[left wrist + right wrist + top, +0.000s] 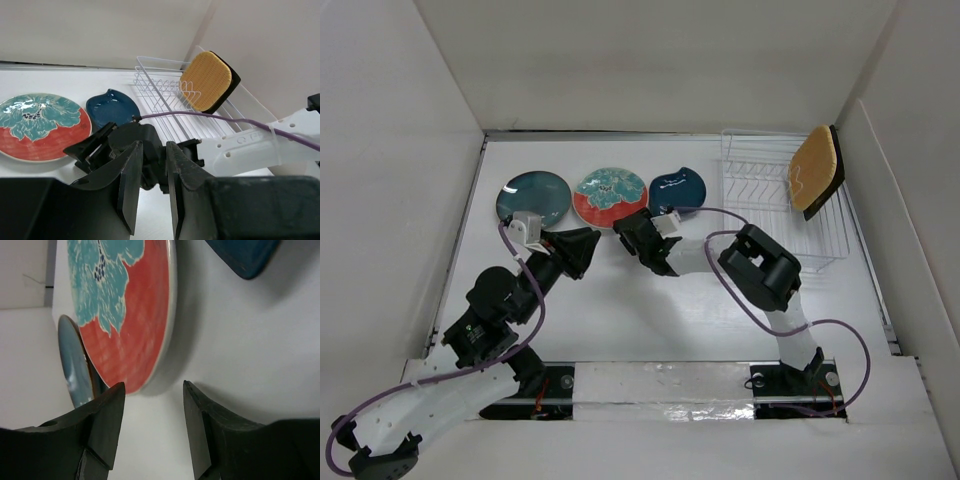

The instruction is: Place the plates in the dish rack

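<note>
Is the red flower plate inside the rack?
Out: the round red-and-teal floral plate lies flat on the white table, left of the white wire dish rack.

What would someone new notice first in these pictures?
The red and teal floral plate, flat at the far side of the table, draws the eye first, with the open jaws of the right arm just short of its rim. Next comes the tan woven plate standing on edge in the white wire dish rack at far right.

The woven plate point(205, 80) has a black edge, and the right wrist view crops the floral plate point(135, 315).
</note>
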You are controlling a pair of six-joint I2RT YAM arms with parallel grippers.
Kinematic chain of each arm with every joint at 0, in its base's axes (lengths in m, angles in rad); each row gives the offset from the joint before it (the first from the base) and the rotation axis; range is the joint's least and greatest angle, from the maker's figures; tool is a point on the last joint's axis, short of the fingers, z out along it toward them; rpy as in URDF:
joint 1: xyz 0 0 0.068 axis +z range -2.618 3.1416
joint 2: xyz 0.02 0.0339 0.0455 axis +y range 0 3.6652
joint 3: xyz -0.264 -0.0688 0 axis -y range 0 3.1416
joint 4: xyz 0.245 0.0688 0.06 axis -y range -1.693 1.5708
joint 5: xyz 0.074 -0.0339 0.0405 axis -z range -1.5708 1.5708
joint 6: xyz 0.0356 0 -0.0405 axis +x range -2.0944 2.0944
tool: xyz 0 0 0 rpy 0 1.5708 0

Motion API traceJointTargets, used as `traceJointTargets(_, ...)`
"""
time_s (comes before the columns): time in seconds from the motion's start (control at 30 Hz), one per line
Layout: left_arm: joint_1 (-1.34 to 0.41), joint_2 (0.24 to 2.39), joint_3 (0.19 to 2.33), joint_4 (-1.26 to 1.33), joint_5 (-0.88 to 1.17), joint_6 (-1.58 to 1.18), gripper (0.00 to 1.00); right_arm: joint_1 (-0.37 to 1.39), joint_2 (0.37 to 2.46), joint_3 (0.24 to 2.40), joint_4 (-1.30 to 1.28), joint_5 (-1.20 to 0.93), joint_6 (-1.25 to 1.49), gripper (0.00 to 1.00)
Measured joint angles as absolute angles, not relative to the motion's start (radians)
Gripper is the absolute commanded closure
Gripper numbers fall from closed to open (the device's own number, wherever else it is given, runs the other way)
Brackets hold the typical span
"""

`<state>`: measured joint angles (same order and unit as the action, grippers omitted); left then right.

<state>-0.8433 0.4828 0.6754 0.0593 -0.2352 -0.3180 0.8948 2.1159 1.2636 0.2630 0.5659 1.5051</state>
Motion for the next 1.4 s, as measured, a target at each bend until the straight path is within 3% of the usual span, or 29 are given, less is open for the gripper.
traceJointTargets(0.23,-0.843,0.475,0.675,0.06,-0.219,-0.318,0.77,0.848,2.196,1.355,0.242,0.543,1.607,0.48)
traceJointTargets(0.37,-0.843,0.472,0.675,0.061,-0.214,-0.318,0.77,0.835,2.215,1.376,0.239,0.538,1.65,0.56)
traceJointTargets(0.53,-0.843,0.467,0.675,0.062,-0.213,-0.318,0.77,0.824,2.233,1.397,0.219,0.524,1.695,0.7)
traceJointTargets(0.57,-0.843,0.467,0.675,0.061,-0.212,-0.318,0.77,0.823,2.235,1.4,0.213,0.523,1.7,0.8)
traceJointTargets(0.73,-0.843,0.466,0.675,0.062,-0.212,-0.318,0.77,0.818,2.238,1.411,0.204,0.521,1.74,0.98)
traceJointTargets(1.1,-0.843,0.466,0.675,0.062,-0.209,-0.318,0.77,0.872,2.165,1.346,0.173,0.636,1.7,1.0)
traceJointTargets(1.4,-0.843,0.466,0.675,0.062,-0.21,-0.316,0.77,0.952,1.891,1.131,0.119,0.743,1.314,1.0)
